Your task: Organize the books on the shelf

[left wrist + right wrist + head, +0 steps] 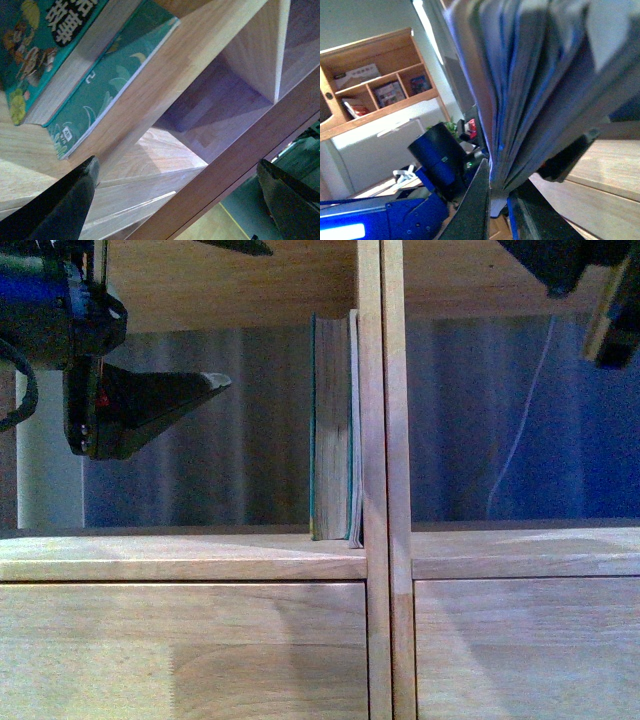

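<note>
A thick teal book (333, 430) with greyish page edges stands upright on the light wood shelf (180, 556), next to the central double upright (381, 390). In the left wrist view its colourful cover (27, 45) shows, with a thinner green-covered book (112, 82) between it and the upright. My left gripper (226, 315) is open and empty, left of these books; it is wide open in the left wrist view (177, 165). My right gripper (590, 280) is at the top right, shut (496, 197) on a book (530, 85) with fanned pages.
Two plain drawer fronts (180, 655) (525, 650) lie below the shelf board. A white cable (520, 430) hangs behind the right compartment. The blue left arm (435, 165) and a far wall shelf (380, 85) show in the right wrist view.
</note>
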You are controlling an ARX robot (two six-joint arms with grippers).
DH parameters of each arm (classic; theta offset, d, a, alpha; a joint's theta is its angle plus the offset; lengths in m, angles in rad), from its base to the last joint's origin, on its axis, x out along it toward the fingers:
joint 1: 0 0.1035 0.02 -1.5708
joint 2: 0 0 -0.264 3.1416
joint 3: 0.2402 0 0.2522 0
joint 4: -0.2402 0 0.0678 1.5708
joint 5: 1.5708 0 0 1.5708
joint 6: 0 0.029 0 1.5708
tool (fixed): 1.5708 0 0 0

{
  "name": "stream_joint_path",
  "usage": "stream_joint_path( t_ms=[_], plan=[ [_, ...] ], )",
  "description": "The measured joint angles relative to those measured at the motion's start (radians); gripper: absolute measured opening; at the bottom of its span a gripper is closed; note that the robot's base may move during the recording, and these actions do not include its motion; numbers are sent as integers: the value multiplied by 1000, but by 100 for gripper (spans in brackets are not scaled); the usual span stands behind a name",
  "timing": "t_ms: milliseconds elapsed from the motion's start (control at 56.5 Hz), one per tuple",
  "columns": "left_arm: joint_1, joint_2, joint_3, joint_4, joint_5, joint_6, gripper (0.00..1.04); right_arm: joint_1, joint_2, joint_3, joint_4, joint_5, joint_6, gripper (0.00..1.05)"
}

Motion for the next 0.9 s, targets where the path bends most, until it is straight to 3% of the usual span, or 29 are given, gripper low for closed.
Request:
stream_joint_path(
  t_ms=[142,389,566,726,903],
  plan=[
    [7,-32,-65,125,41,-25,97,27,20,24,1,30,-45,7],
    [14,-56,-116,227,83,-53,97,-127,66,35,63,11,69,7],
    [20,-61,-118,256,93,-55,97,-183,77,16,81,25,100,7],
    [26,-61,-119,269,92,-56,97,-176,79,6,79,0,108,7],
    [24,-61,-119,266,86,-57,97,-101,72,-13,77,-22,103,7]
  ],
)
